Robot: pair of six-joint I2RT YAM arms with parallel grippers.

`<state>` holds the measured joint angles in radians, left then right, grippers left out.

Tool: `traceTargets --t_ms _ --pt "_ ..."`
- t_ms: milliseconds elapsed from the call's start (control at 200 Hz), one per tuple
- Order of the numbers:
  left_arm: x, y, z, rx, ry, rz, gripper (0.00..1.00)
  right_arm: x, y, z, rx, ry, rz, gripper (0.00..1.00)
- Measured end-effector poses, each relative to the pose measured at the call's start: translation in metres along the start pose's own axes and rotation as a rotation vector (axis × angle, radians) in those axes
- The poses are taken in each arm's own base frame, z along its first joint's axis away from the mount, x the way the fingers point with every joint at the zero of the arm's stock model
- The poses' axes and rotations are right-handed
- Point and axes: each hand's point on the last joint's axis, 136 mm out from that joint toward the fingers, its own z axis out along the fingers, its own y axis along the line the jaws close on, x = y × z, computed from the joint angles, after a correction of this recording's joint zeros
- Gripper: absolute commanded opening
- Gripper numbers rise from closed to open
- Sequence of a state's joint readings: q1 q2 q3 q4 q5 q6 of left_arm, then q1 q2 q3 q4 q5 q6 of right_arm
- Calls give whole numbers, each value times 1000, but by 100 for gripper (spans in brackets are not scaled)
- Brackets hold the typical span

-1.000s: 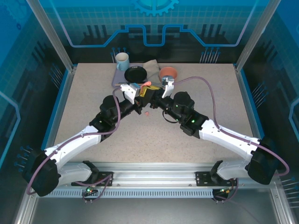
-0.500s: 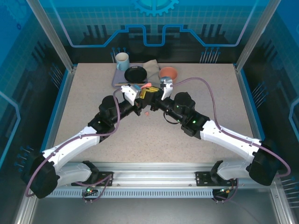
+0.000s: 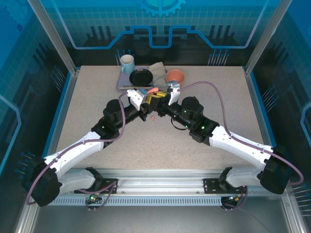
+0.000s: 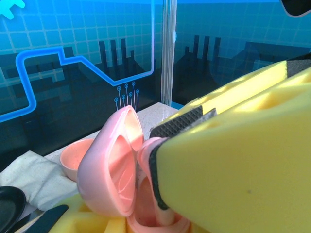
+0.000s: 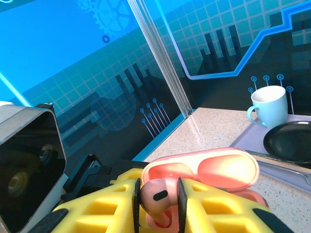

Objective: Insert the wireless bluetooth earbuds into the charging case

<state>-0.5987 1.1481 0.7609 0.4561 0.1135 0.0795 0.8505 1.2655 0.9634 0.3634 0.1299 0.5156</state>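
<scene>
1. Since a second ago, the right end effector (image 5: 159,201) has edged slightly back toward the arm bases, while the left end effector (image 3: 144,96) has barely shifted.
2. Nearest the arm bases, we see a loose pink earbud (image 3: 153,117) lying on the tabletop (image 3: 92,111), just short of where the two end effectors meet.
3. Just beyond it, the left end effector is closed tight on the pink charging case (image 4: 114,170), whose lid stands swung open.
4. The right end effector's yellow fingers (image 5: 97,213) stand narrowly apart with a pink earbud (image 5: 156,194) between their dark pads. Its stem points down into the open case. We cannot tell whether the pads are pressing it.
5. Farther back, a black plate (image 3: 141,76) and a pale mug (image 3: 127,63) sit on a lilac tray (image 3: 121,82).
6. To their right, near the far edge, are a crumpled cloth (image 3: 157,68) and a terracotta bowl (image 3: 175,75).
</scene>
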Motion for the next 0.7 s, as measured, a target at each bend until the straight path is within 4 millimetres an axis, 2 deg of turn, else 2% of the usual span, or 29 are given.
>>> traceTargets --t_ms 510,700 --pt "2 -1 0 9 5 -30 0 -3 1 2 25 51 84 43" --pt "13 -1 -1 6 27 -43 0 6 -5 4 52 91 123 46"
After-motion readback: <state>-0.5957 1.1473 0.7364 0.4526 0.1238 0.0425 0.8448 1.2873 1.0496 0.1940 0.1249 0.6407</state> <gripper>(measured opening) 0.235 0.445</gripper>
